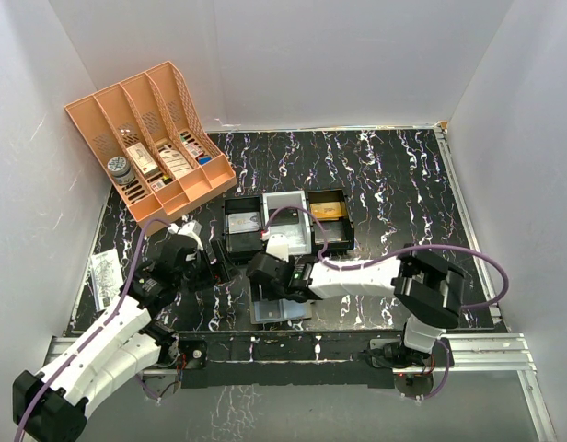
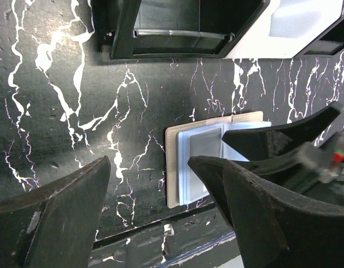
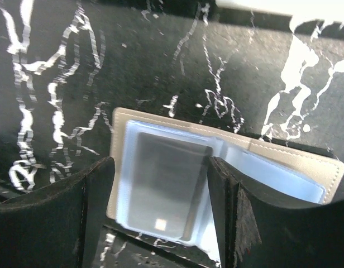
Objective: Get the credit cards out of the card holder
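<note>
The card holder (image 1: 282,311) lies open on the black marbled mat by the front edge, its shiny pale-blue sleeves facing up. A dark grey credit card (image 3: 166,181) with a small chip sits inside the near sleeve. My right gripper (image 3: 161,190) hovers over that sleeve, open, one finger on each side of the card. My left gripper (image 2: 148,167) is open just left of the holder (image 2: 202,156), with mat and the holder's edge between its fingers. A gold-orange card (image 1: 328,210) lies in the right black tray.
Three trays stand in a row behind the holder: black (image 1: 244,224), white (image 1: 288,221) and black (image 1: 329,221). A peach rack (image 1: 155,138) with small boxes sits at the back left. A clear packet (image 1: 106,276) lies at the mat's left edge.
</note>
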Available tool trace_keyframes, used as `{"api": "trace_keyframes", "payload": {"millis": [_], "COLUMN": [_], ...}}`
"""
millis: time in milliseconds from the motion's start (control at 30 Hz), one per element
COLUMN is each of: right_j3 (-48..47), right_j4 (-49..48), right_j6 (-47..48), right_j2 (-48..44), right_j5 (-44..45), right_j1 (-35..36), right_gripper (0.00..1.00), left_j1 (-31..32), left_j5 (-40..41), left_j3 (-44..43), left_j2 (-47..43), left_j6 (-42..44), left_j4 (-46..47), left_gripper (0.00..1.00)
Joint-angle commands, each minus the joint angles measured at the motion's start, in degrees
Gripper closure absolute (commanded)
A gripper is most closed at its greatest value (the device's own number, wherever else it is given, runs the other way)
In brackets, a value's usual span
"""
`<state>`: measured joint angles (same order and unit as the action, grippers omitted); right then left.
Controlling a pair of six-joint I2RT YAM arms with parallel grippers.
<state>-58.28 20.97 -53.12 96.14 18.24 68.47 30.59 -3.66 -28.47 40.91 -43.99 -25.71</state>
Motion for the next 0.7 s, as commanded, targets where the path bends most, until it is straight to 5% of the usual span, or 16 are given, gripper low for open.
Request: {"api": "trace_keyframes", "payload": {"millis": [0, 500, 667], "right_j3": [-3.0, -2.6, -3.6], "right_j4": [7.5, 8.0, 9.2], "right_j6": [-1.9, -3.0, -3.3], "right_j2": [2.5, 9.1, 9.8], "right_j5": [6.2, 5.1, 5.8], "right_j1": [1.1, 1.7, 1.8], "right_gripper": [0.34, 0.33, 0.41], "left_j1": [0.1, 0.2, 0.2], "left_j5": [2.3, 0.2, -0.1], "left_j3": [-2.9, -1.7, -1.6], "left_j2": [-1.1, 0.5, 0.5], "left_j6": [0.4, 0.2, 0.1], "left_j4": [-2.7, -0.9, -0.9], "left_gripper": [0.19, 0.18, 0.18]}}
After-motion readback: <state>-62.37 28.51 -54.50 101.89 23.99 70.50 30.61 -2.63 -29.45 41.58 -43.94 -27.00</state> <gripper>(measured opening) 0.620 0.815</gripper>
